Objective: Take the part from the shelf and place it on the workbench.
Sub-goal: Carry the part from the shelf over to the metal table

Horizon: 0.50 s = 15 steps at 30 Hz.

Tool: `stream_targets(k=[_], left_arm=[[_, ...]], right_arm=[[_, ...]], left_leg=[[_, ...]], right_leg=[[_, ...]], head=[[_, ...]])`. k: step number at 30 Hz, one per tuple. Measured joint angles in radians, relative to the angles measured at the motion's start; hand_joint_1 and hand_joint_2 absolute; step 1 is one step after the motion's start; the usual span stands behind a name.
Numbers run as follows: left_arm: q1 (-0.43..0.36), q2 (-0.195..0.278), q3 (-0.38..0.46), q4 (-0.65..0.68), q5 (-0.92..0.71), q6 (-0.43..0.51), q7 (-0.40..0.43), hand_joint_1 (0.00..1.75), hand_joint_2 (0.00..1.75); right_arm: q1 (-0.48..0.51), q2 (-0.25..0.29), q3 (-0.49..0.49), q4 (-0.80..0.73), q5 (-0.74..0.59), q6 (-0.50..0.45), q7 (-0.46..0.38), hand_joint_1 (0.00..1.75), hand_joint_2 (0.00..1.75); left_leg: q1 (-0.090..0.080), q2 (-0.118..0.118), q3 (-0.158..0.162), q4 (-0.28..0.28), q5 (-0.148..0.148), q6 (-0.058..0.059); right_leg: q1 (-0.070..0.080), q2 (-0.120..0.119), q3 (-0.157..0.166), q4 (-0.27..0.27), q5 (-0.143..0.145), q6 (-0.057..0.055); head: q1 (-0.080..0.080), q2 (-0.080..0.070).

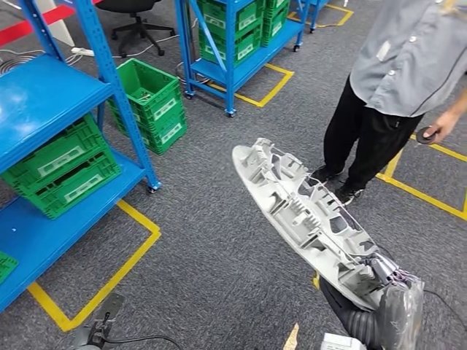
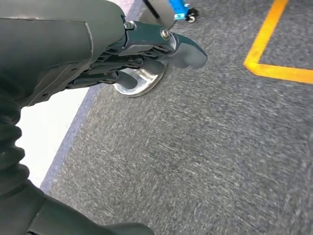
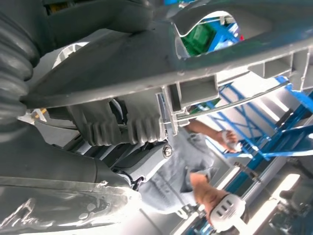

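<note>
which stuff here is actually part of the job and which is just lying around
Job:
- part, long grey moulded piece
- right hand, holding the part by one end

Lying around:
- blue shelf
- green crates
- person standing close by
- office chair
- yellow floor tape

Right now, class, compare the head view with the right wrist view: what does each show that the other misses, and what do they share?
Head view alone: the whole grey part above grey carpet, yellow floor lines, and green crates on the blue shelf.

Right wrist view alone: the fingers against the part's underside.

Both: the part, the right hand gripping it, the person, blue shelving.
</note>
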Motion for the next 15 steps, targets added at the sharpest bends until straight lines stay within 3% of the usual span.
stream_targets(k=[1, 3, 5, 6, 9, 11, 13, 14, 15], left_arm=[[0.000, 0.000, 0.000, 0.000, 0.000, 0.000, 0.000, 0.00, 1.75], [-0.001, 0.000, 0.000, 0.000, 0.000, 0.000, 0.000, 0.00, 1.75], [-0.002, 0.000, 0.000, 0.000, 0.000, 0.000, 0.000, 0.00, 1.75], [-0.002, 0.000, 0.000, 0.000, 0.000, 0.000, 0.000, 0.00, 1.75], [-0.004, 0.000, 0.000, 0.000, 0.000, 0.000, 0.000, 0.00, 1.75], [-0.007, -0.002, -0.001, 0.000, 0.000, 0.000, 0.000, 0.00, 1.75], [-0.006, -0.003, -0.001, 0.000, 0.000, -0.001, 0.000, 0.00, 1.75], [-0.005, -0.003, -0.001, 0.000, 0.000, -0.001, 0.000, 0.00, 1.75], [-0.004, -0.003, -0.001, 0.000, 0.000, -0.001, 0.000, 0.00, 1.75]], right_arm=[[0.001, 0.000, -0.001, 0.000, 0.000, 0.000, 0.000, 1.75, 1.75], [0.000, 0.000, -0.004, 0.000, 0.000, 0.000, 0.000, 1.75, 1.75], [-0.001, 0.000, -0.006, -0.001, -0.001, 0.000, -0.001, 1.75, 1.75], [-0.002, 0.001, -0.007, -0.002, -0.001, 0.000, -0.001, 1.75, 1.75], [0.001, 0.001, -0.013, -0.004, -0.008, 0.000, -0.001, 1.75, 1.75], [0.000, 0.003, -0.018, -0.005, -0.013, 0.000, -0.002, 1.75, 1.75], [0.000, 0.005, -0.019, -0.006, -0.012, 0.000, -0.003, 1.75, 1.75], [0.000, 0.006, -0.020, -0.006, -0.012, 0.000, -0.003, 1.75, 1.75], [0.001, 0.006, -0.021, -0.006, -0.012, 0.000, -0.003, 1.75, 1.75]], left_leg=[[0.000, 0.008, 0.002, 0.000, -0.002, -0.001], [-0.001, 0.022, 0.007, 0.000, -0.006, -0.005], [-0.007, 0.033, 0.011, 0.003, -0.011, -0.014], [-0.010, 0.039, 0.011, 0.002, -0.012, -0.018], [-0.009, 0.046, 0.010, 0.004, -0.018, -0.031], [-0.006, 0.021, -0.018, 0.063, -0.058, -0.038], [-0.006, -0.004, -0.081, 0.196, -0.121, -0.041], [-0.006, -0.009, -0.111, 0.254, -0.139, -0.041], [-0.006, -0.012, -0.127, 0.283, -0.139, -0.041]], right_leg=[[0.000, -0.002, 0.016, -0.027, 0.020, -0.001], [0.002, -0.025, 0.090, -0.159, 0.076, -0.004], [0.006, -0.049, 0.146, -0.258, 0.102, -0.012], [0.009, -0.052, 0.153, -0.272, 0.101, -0.017], [0.009, -0.027, 0.150, -0.279, 0.108, -0.035], [0.006, -0.012, 0.150, -0.285, 0.112, -0.048], [0.005, 0.004, 0.149, -0.286, 0.112, -0.055], [0.005, 0.013, 0.149, -0.286, 0.112, -0.056], [0.005, 0.023, 0.149, -0.285, 0.112, -0.057]], head=[[0.000, 0.000], [0.000, 0.000], [-0.001, 0.000], [-0.002, 0.000], [-0.003, 0.000], [-0.006, 0.000], [-0.009, 0.000], [-0.009, 0.000], [-0.009, 0.000]])
